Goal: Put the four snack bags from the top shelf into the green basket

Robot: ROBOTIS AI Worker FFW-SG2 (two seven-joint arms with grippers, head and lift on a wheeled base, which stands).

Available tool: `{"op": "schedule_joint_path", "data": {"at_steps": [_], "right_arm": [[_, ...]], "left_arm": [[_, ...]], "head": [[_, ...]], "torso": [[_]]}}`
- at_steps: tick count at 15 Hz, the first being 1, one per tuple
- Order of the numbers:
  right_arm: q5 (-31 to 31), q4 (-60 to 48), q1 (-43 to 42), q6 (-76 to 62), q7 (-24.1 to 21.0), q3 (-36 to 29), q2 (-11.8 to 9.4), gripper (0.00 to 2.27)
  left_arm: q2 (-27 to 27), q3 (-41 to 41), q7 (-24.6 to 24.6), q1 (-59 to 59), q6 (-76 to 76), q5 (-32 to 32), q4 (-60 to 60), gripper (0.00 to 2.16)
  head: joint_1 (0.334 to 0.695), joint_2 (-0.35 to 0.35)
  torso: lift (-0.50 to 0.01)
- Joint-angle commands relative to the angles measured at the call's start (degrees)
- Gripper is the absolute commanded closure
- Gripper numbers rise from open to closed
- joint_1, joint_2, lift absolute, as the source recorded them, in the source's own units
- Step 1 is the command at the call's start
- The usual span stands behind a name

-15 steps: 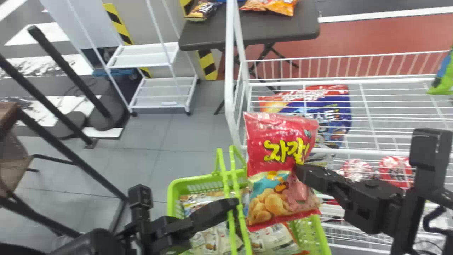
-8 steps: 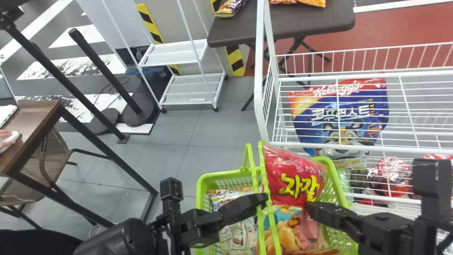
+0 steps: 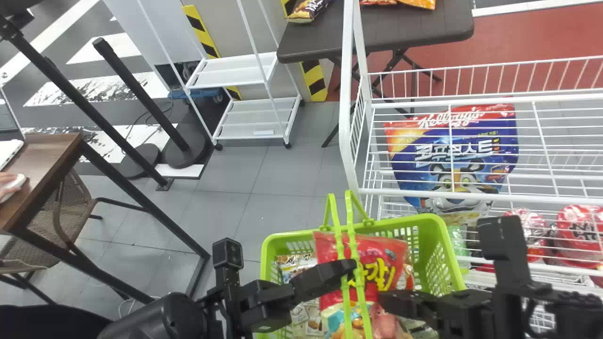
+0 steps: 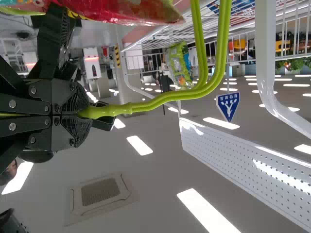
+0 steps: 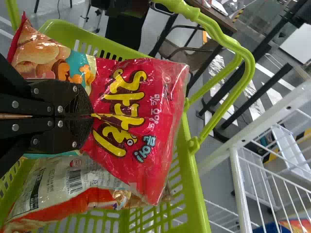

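We pinch the red snack bag [image 5: 163, 116] between our right gripper's [image 3: 380, 301] closed jaws. Our left gripper [image 3: 353, 266] clamps the basket handles [image 4: 148, 104] tight.

Glossy plastic film on the red snack bag [image 5: 131, 107], smooth green plastic basket [image 3: 440, 226], matt black fingers, painted white metal wire rack [image 3: 471, 100], wood-look desk [image 3: 52, 146] near me

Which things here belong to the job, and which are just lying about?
Job:
- green basket, left gripper on its handles
- red snack bag in right gripper
- pale bag inside

Lying about:
- dark table, packets on it
- white cart
- wooden desk
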Motion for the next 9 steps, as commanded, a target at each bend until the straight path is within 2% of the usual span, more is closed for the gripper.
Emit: {"op": "schedule_joint_path", "data": {"at_steps": [1, 2, 5, 7, 9], "right_arm": [[0.22, 1.8, -0.73, -4.53, 0.42, 2.06, 0.05, 0.54], [0.49, 1.8, -0.73, -4.36, 0.42, 1.8, -0.03, 0.0], [-0.39, -1.45, 0.94, -0.31, 1.65, -3.74, -0.39, 0.03], [-1.97, -5.32, 2.87, 2.67, 3.4, -10.33, -0.3, 0.03], [-2.41, -8.48, 4.1, 0.04, 3.49, -17.54, -0.21, 0.03]], "left_arm": [[-0.01, -0.11, -0.66, 0.1, -0.1, 0.0, -0.01, 2.15], [-0.01, -0.02, -0.66, 0.19, 0.08, 0.0, -0.01, 2.15], [0.17, 0.25, -0.66, 0.19, -0.1, 0.0, 0.08, 2.15], [0.17, 0.07, -0.66, 0.1, -0.1, 0.0, 0.08, 2.15], [0.26, -0.02, -0.66, 0.1, -0.1, 0.0, 0.16, 2.15]], "head": [[0.695, 0.35], [0.695, 0.35], [0.695, 0.35], [0.695, 0.35], [0.695, 0.35]], "torso": [[0.0], [0.0], [0.0], [0.0], [0.0]]}}
